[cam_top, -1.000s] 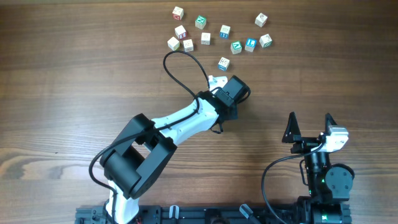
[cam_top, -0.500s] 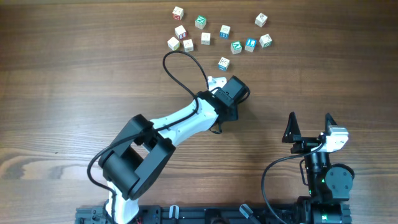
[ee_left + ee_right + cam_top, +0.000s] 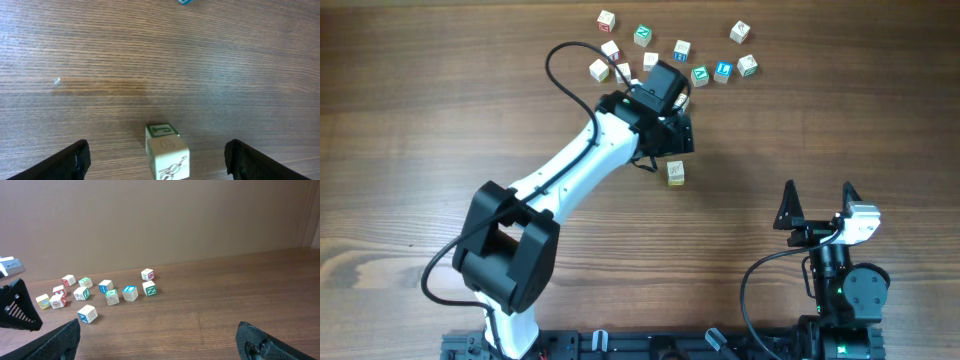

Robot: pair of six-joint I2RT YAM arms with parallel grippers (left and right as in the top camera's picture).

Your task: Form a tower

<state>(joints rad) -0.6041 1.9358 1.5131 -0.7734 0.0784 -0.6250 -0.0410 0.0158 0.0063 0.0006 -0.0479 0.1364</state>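
Our left gripper [image 3: 156, 156] has drawn back from the tower [image 3: 675, 172], jaws now wide; we cannot see its base. Right gripper [image 3: 817, 208] stands open.

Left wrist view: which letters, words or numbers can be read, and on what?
"J", green, probably, on the green-framed face of the pale wooden cube.
Faint round mark on its next face: too faint to read.
Marking on the blue object at the top edge: cut off, unreadable.
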